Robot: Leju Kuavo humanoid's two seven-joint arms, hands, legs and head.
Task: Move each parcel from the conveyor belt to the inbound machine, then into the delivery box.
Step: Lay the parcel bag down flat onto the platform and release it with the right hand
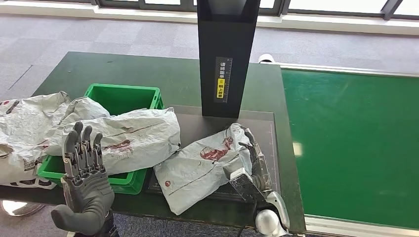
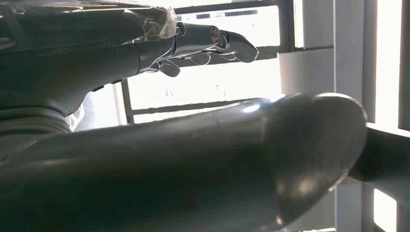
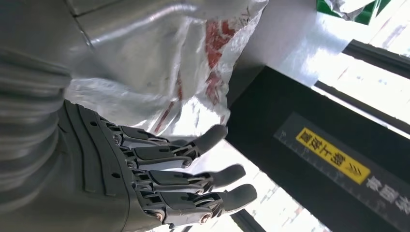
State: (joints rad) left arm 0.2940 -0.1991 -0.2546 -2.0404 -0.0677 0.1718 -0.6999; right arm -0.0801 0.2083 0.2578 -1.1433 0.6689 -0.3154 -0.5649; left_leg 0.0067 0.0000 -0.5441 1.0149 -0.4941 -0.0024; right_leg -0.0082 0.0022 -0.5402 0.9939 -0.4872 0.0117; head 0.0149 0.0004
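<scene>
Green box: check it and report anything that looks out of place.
The green box is overfilled. One grey parcel lies across its near rim instead of inside, and more parcels spill over its left side onto the table. Another parcel lies on the machine's plate beside the right hand.

Dark table [image 1: 148, 74] carries green bin [image 1: 123, 98], scanner platform [image 1: 197, 128].

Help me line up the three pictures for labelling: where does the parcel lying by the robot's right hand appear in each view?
Head view: the parcel lies low and centre on the dark platform, against the right hand.
Left wrist view: not in it.
Right wrist view: the parcel's crinkled grey film with red print fills the upper middle, beyond the fingers.
Shared landmark: the black column with the yellow label.
</scene>
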